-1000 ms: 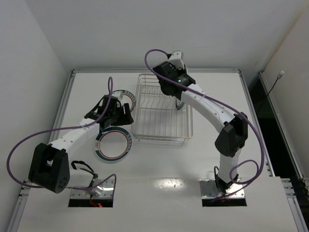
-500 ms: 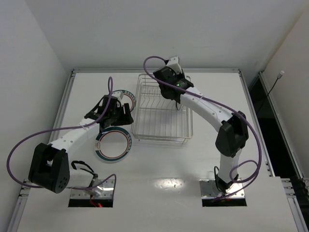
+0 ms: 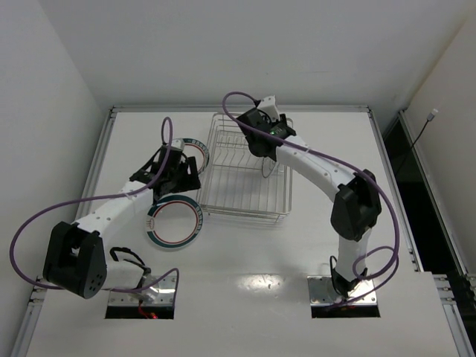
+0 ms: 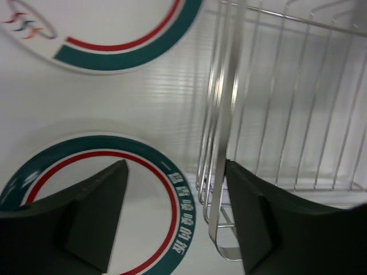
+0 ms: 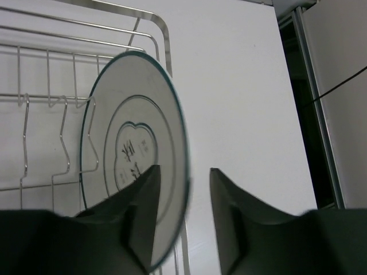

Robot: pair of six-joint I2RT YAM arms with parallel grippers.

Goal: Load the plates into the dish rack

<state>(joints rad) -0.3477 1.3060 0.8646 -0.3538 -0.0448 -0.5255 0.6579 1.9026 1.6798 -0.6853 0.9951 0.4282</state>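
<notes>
The silver wire dish rack (image 3: 239, 186) sits mid-table. A white plate with a thin dark rim and centre motif (image 5: 132, 154) stands upright on edge at its right end. My right gripper (image 5: 183, 169) is open, its fingers on either side of that plate's rim, and hangs over the rack (image 3: 264, 152). Two green-and-red ringed plates lie flat left of the rack, one near (image 3: 176, 222) and one far (image 3: 196, 152). My left gripper (image 4: 175, 166) is open, low over the near ringed plate (image 4: 179, 201), with the rack's left rim wire (image 4: 226, 114) between its fingers.
The table's raised edge rails run along the left, back and right (image 3: 379, 141). Purple cables loop from both arms. Bare white table lies right of the rack (image 5: 241, 86).
My right gripper has moved down with the dark-rimmed plate. The rack has shifted slightly left. The left arm has hardly moved.
</notes>
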